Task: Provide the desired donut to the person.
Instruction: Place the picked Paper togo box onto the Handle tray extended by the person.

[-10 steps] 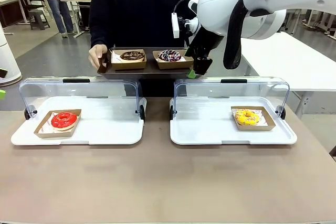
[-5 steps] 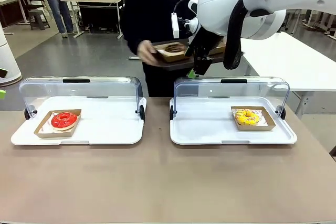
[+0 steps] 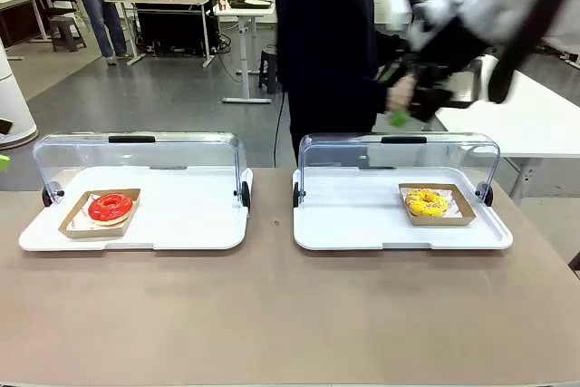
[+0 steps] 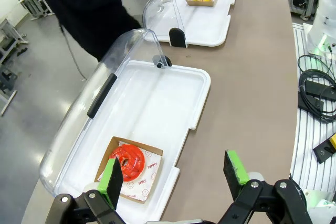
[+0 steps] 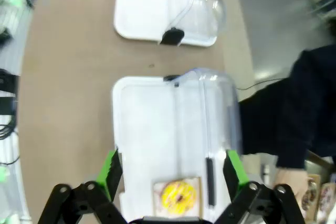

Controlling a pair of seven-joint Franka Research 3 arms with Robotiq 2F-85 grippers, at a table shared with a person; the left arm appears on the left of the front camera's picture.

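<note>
— So where do the donuts sit?

— One red donut [image 3: 110, 207] lies in its paper tray on the left tray [image 3: 181, 233], and a yellow donut [image 3: 426, 201] lies likewise on the right tray [image 3: 362, 228]. Both clear lids [image 3: 136, 156] stand tilted up at the far side, likely so a gripper can reach in.

— And the grippers?

— The left gripper [image 4: 176, 174] hangs off to the left of the left tray, fingers wide apart, holding nothing. The right gripper [image 5: 173, 174] is equally spread and empty; its own camera looks down on the yellow donut.

— The person?

— The person [image 3: 326, 43] stands behind the right tray, turned sideways. A hand [image 5: 286, 176] holds a board with boxed donuts at the picture's edge, which suggests some serving is done.

— Which donut is wanted?

— I can't tell; nobody points.
</note>
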